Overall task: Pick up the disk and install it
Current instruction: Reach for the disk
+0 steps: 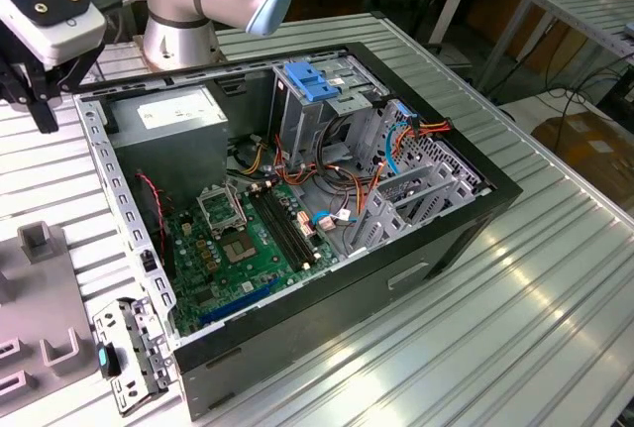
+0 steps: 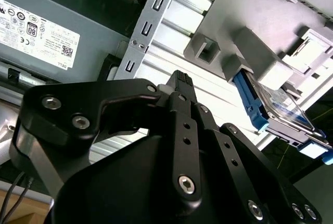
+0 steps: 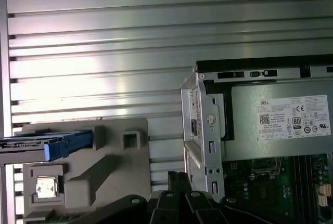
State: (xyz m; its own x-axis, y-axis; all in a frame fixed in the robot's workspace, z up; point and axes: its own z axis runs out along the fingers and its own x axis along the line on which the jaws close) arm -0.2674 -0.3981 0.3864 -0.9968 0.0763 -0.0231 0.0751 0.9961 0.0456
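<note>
Exterior view: a ribbed metal table (image 1: pixel 495 328) lies closest. It carries an open computer case (image 1: pixel 327 313) lying on its side, with its motherboard (image 1: pixel 238 249) and loose cables (image 1: pixel 337 189) exposed. Inside the case, a blue bracket (image 1: pixel 312 80) sits at twelve o'clock and the power supply (image 1: pixel 168 120) at ten o'clock. Outside the case, at its ten o'clock, the gripper (image 1: pixel 40 110) hangs above the table. A grey holder (image 1: pixel 40 298) lies at eight o'clock.

Second wrist view: the gripper (image 2: pixel 179 78) is closest, its black fingers pressed together and holding nothing. Beyond the tips is the grey holder (image 2: pixel 250 42). The disk (image 2: pixel 281 107) stands on edge in it, blue side rail outward, well apart from the gripper.

First wrist view: the gripper (image 3: pixel 177 180) is closest, between the holder (image 3: pixel 104 167) and the case's metal rim. The disk (image 3: pixel 52 145) shows edge-on at the holder's side away from the case.

Risks, as a judgement: fingers this closed would likely shove or tip the upright disk rather than straddle it. The nearby case rim could be clipped, and the loose cables could snag the disk during fitting.
</note>
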